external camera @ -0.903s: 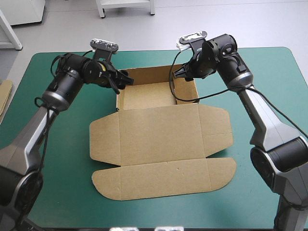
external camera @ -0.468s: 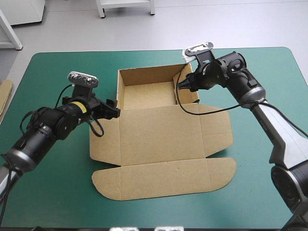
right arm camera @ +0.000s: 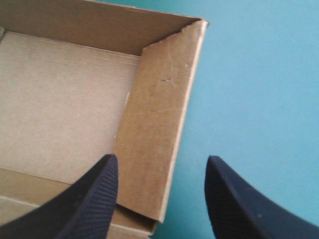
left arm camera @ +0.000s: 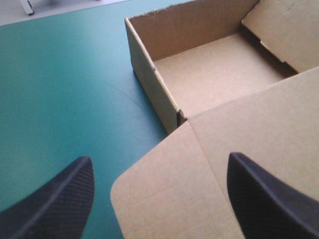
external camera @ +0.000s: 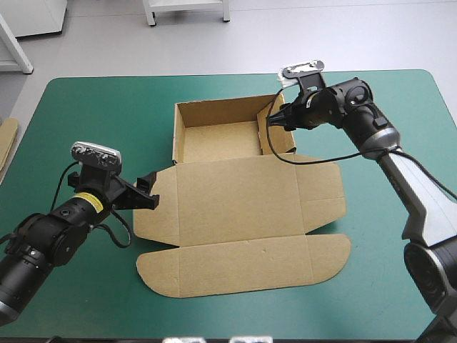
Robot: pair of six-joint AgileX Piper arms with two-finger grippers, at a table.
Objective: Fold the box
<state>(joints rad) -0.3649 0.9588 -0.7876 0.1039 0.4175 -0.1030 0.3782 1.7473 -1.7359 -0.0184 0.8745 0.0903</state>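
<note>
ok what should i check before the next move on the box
1. Left gripper open, lid's side flap between its fingers: ok.
2. Right gripper open, side wall ahead between its fingers: ok.
3. Box walls standing: ok.
4. Lid folded open: ok.
5. That side wall locked in place: cannot tell.

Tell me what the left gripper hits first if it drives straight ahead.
The left gripper would likely meet the rounded side flap of the box, ahead between its open fingers; height is unclear.
</note>
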